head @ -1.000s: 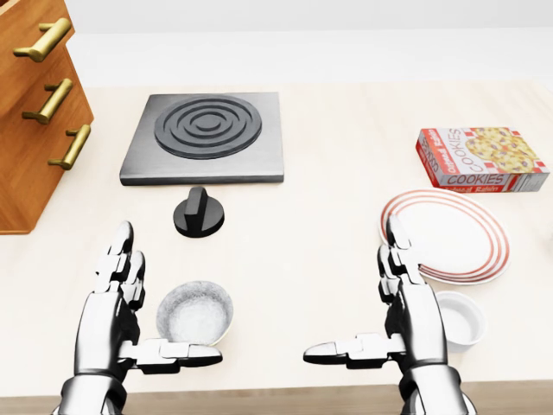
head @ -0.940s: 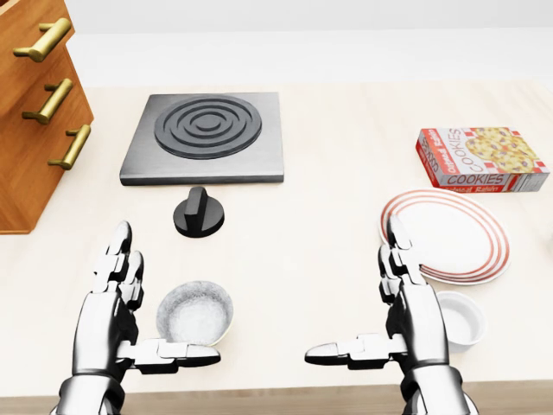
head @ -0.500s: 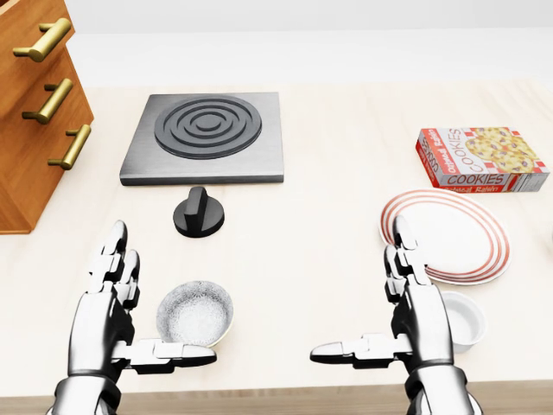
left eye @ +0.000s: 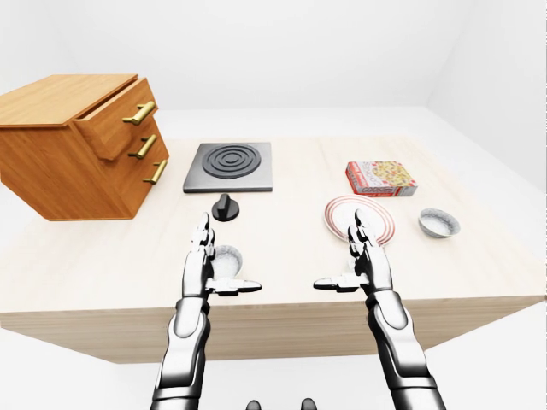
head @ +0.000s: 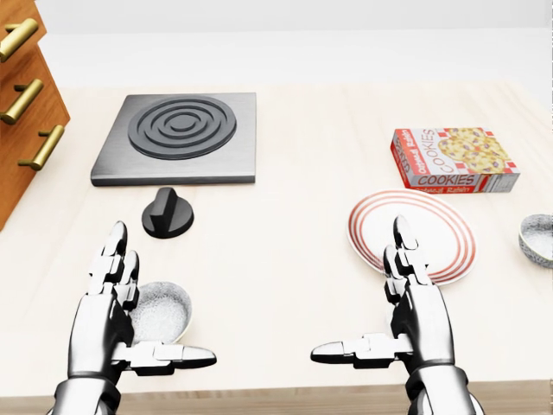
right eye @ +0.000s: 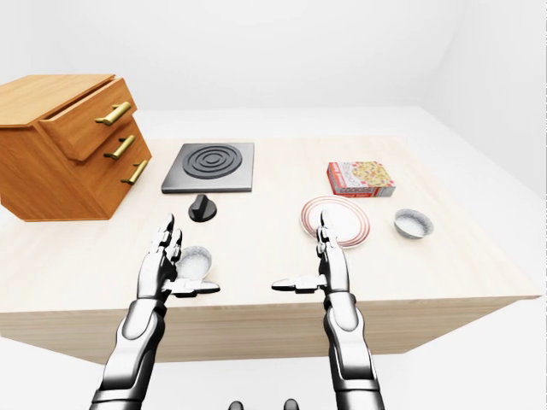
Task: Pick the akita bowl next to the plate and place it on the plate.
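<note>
A: Change since a moment ago?
B: Shift of whole head view toward 9 o'clock: camera move, no move of things. Bowl (left eye: pixel 438 223) now in sight, just beside plate (head: pixel 449 229) at its 3 o'clock, not touching.
A: Hands?
B: Left hand (head: pixel 104 324), right hand (head: pixel 421 324): spread wide, empty. Pick not yet begun; probably within closer reach of right hand.

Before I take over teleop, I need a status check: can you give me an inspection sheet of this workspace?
Surface: pale wooden table.
Job's things: akita bowl right of the striped plate in the head view, apart.
Clutter: second bowl by the left hand, cookie box, burner, knob, drawer cabinet.
Grippers: left hand and right hand open, holding nothing.
Cables: nothing seen.
Surroundings: white walls.
</note>
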